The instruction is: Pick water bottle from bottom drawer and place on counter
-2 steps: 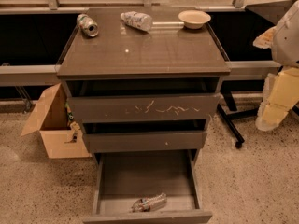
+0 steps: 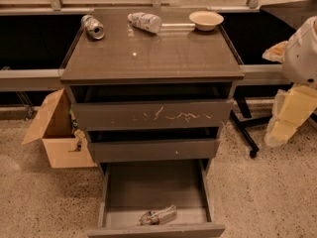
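End effector [image 2: 285,128] slightly lower, right of counter [image 2: 158,58] edge

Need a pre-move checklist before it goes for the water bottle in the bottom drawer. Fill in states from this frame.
1. Bottom drawer pulled out: ok, its inside shows from above.
2. Water bottle in sight: ok, it lies on its side by the drawer's front wall.
3. Bottle free of clutter: ok, nothing else shows in the drawer.
4. Drop spot on counter: ok, the middle and front are bare; the can, patterned bottle and bowl sit along the back.
5. Hand over the bottle: not ok, it hangs to the right of the cabinet, well off the drawer.
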Robot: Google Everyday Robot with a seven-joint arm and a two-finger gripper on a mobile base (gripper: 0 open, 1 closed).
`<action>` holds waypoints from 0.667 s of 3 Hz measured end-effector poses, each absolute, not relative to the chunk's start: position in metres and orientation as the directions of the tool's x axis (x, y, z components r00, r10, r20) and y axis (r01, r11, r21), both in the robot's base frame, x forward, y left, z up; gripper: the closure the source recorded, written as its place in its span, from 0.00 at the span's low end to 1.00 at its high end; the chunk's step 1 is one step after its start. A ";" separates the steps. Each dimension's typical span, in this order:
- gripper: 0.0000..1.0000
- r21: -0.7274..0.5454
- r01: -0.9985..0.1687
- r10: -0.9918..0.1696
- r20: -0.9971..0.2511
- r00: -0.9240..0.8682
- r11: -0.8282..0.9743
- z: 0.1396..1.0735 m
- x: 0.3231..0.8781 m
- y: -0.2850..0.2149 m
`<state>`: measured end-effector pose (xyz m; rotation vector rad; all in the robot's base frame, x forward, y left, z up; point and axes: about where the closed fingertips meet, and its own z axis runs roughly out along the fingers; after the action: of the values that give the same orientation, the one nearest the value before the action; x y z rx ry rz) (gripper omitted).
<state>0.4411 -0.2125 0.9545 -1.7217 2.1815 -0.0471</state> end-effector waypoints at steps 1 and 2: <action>0.00 -0.223 -0.954 -0.919 -0.381 -0.105 0.201 0.903 0.449 -0.196; 0.00 -0.199 -0.973 -0.858 -0.514 0.004 0.114 0.850 0.458 -0.175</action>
<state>0.4583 -0.1754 0.8500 -1.7722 1.8819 0.2920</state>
